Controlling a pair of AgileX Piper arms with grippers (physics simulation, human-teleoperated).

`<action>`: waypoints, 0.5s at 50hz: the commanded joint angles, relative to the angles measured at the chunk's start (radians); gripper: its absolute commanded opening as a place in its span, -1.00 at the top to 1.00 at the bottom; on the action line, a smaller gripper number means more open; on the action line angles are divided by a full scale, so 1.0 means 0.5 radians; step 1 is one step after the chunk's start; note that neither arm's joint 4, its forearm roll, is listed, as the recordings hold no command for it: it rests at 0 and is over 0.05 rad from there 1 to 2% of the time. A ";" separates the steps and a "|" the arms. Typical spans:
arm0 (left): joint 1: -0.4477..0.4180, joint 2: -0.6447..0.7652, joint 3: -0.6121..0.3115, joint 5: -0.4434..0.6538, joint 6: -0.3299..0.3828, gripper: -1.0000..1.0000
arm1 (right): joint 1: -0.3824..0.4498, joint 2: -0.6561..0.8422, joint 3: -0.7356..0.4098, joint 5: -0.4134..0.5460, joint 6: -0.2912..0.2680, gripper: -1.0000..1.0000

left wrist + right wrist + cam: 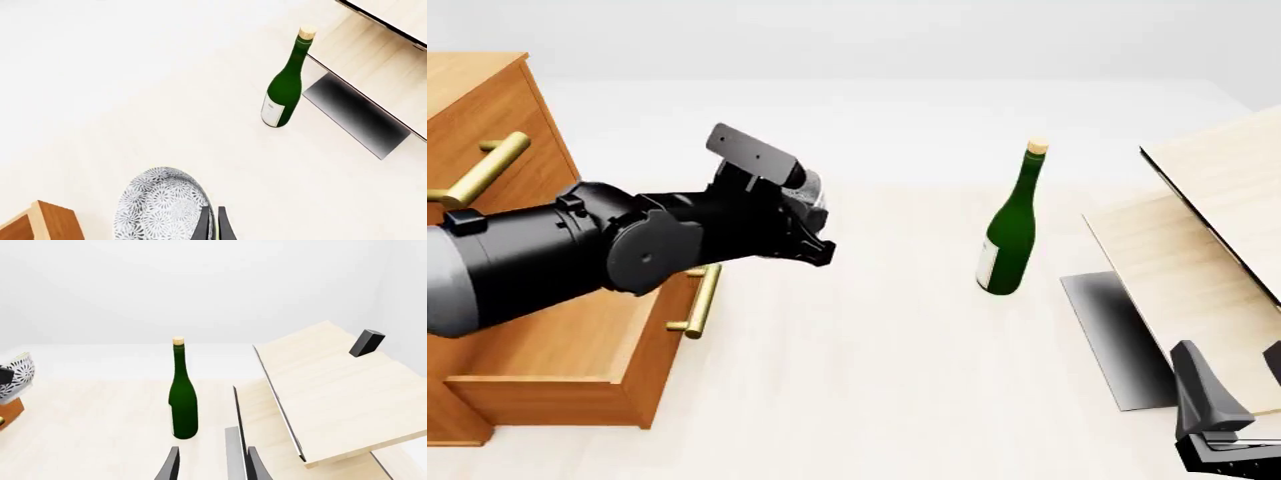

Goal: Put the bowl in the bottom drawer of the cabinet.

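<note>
left gripper [215,227]: closed tight on the rim of the bowl [160,205], up off the table [881,350] | bowl: just beside the open bottom drawer [554,345] of the cabinet [481,110] | right gripper [212,465]: open, holds nothing | green bottle [1009,235]: upright mid-table

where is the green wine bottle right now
The green wine bottle stands upright on the table, right of centre in the front view, between the open bottom drawer and the pale wood boards.

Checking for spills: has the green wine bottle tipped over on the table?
No, the wine bottle stands upright on the table, cork end up.
</note>
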 commanded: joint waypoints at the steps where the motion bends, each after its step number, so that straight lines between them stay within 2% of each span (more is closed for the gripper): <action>1: 0.032 -0.116 0.074 -0.020 -0.017 1.00 | 0.000 0.000 0.000 0.000 0.000 -1.00; 18: 0.121 -0.248 0.170 -0.034 -0.064 1.00 | 0.000 0.000 0.000 0.000 0.000 -1.00; 25: 0.211 -0.310 0.197 -0.023 -0.061 1.00 | 0.000 0.001 0.000 -0.001 0.000 -1.00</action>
